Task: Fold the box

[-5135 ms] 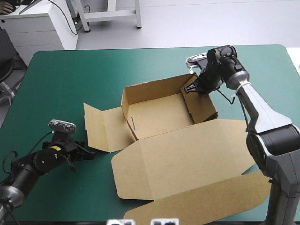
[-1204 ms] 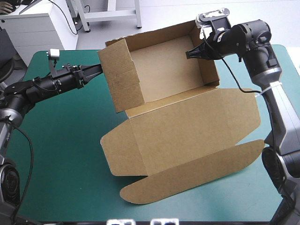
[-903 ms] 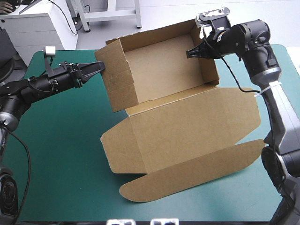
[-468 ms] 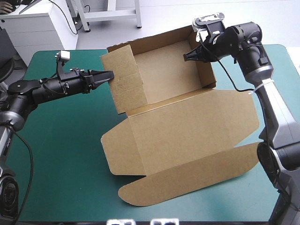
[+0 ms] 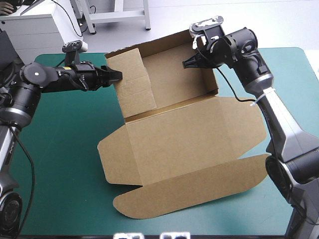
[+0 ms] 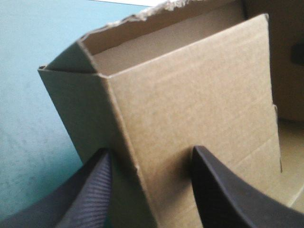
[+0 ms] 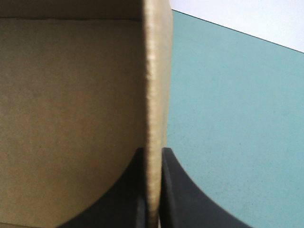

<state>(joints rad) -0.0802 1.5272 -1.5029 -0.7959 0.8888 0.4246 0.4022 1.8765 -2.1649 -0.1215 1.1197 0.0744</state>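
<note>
Spanning most of the high view, the teal-green table carries the brown box across its middle and far side. The box's lid panel is spread open toward the near edge, with its long tuck flap nearest the robot. The tray is tilted up off the table at the far side, its opening facing the robot.

The right gripper is all but closed on the tray's right-hand wall — the board edge sits pinched between the black fingers. The left gripper stands open, its fingers straddling the tray's left wall near a corner. Whether either finger touches the board cannot be told.

Judgement: the step in hand appears to be securing the left wall while the tray is held up. To do it well, the left gripper should close squarely on the wall rather than on the corner crease. The right grip should hold without twisting, so the tucked walls do not spring out. Any lowering should be level — both arms moving together.
</note>
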